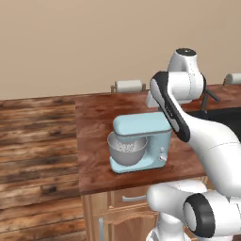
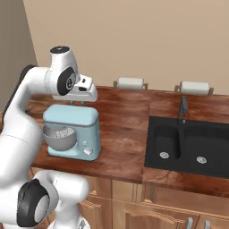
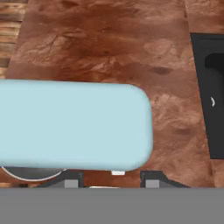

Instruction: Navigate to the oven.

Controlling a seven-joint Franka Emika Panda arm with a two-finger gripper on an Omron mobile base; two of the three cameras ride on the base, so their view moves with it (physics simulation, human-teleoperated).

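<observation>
Reddish-brown wooden countertop [image 1: 94, 141] is seen in the left base view, set against a plain beige wall [image 1: 70, 42], with rough wood planking [image 1: 33, 155] to its left and light wood cabinet fronts [image 1: 117, 212] below. One pale blue stand mixer [image 1: 141, 141] with a steel bowl [image 1: 126, 149] stands on it, and two white paper towel rolls are placed at the back edge. The white arm [image 1: 188, 122] is bent over the mixer

From the right base view, the same countertop [image 2: 125, 134] is shown with one black double-basin sink [image 2: 188, 145] and one dark faucet [image 2: 182, 109] to the right of the stand mixer [image 2: 74, 132]. Two paper towel rolls are counted along the wall, one [image 2: 130, 83] behind the counter's middle and one [image 2: 195, 87] behind the sink. The hand [image 2: 85, 91] is held just above the mixer

From the hand view, the mixer's blue top [image 3: 74, 124] is seen from above, with counter [image 3: 131, 52] beyond and the sink's edge [image 3: 210, 96] at the right. Two dark finger tips [image 3: 72, 180] are seen apart at the bottom, with nothing held between them; how wide the gripper [image 3: 111, 181] stands cannot be told exactly

The oven cannot be located in these views
</observation>
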